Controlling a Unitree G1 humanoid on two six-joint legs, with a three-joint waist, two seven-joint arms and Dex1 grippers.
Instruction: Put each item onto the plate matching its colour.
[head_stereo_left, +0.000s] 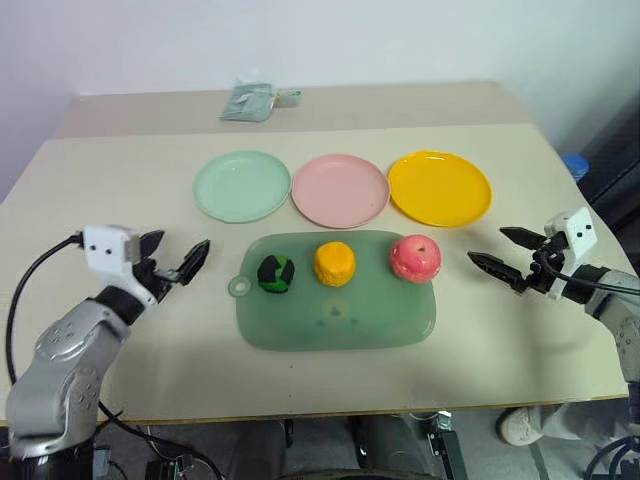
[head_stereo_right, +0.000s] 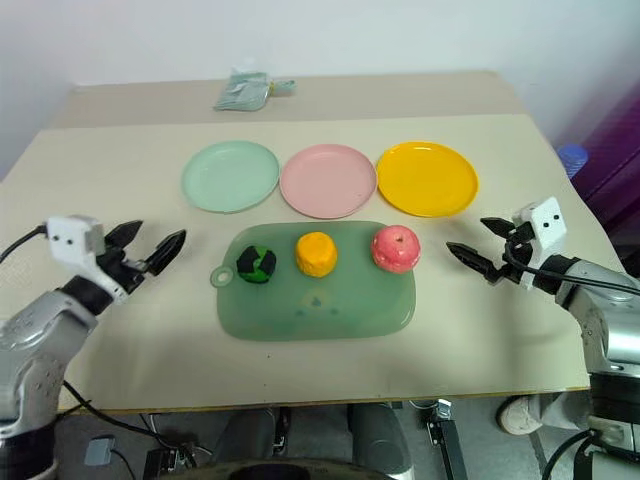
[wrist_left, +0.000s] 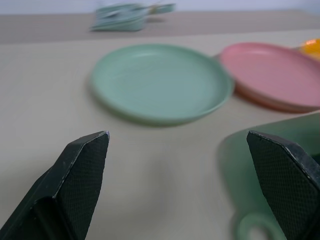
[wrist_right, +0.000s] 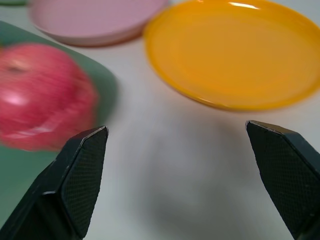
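Three toy foods are staged on the green tray (head_stereo_left: 300, 325) mid-table; left gripper (head_stereo_left: 180, 258) and right gripper (head_stereo_left: 508, 253) are held wide, empty, flanking for approach.

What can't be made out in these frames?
- Packet at the table's far edge: too small to identify in the head views, blurred in the left wrist view.
- Yellow plate: cut off by the left wrist view's edge.
- Apple: blurred in the right wrist view.
- Dark mark on the tray: too small to identify.

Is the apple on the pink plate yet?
No, the apple still sits on the green tray, and the pink plate behind it is bare.
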